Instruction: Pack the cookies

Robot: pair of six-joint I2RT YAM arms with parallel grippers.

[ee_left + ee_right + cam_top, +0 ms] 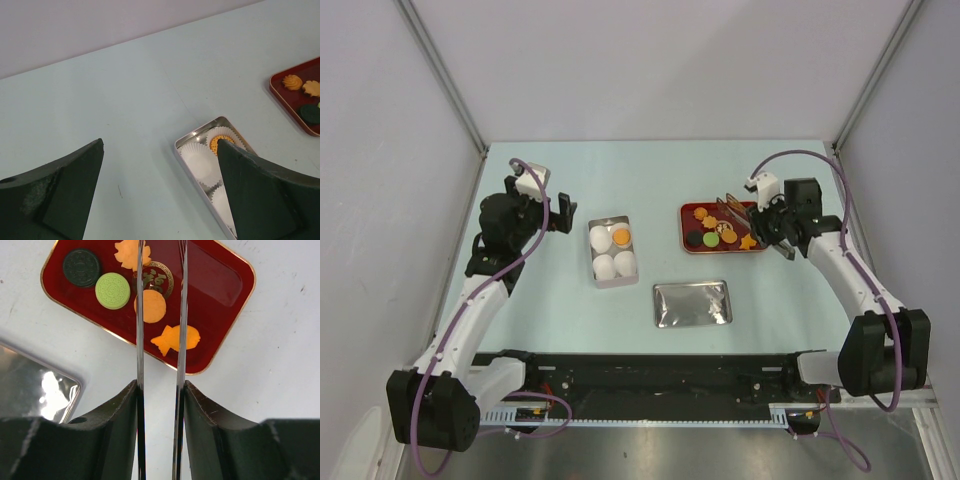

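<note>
Your right gripper [160, 390] is pinching a pair of tweezers [140, 315], its jaws partly closed on them, holding the blades over the red tray [220, 280] where most of the cookies [175, 339] are lying. You cannot tell whether the tips are gripping one. Your left gripper [160, 142] is hanging wide open and empty above the table [125, 100], beside the tin [200, 131] of paper cups [200, 160]; one orange cookie [620, 237] is sitting in a cup.

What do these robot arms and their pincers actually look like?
The left arm and right arm are white tubes with black joints, a purple cable looping along each. The left gripper and right gripper have chunky black wedge-shaped fingers.
</note>
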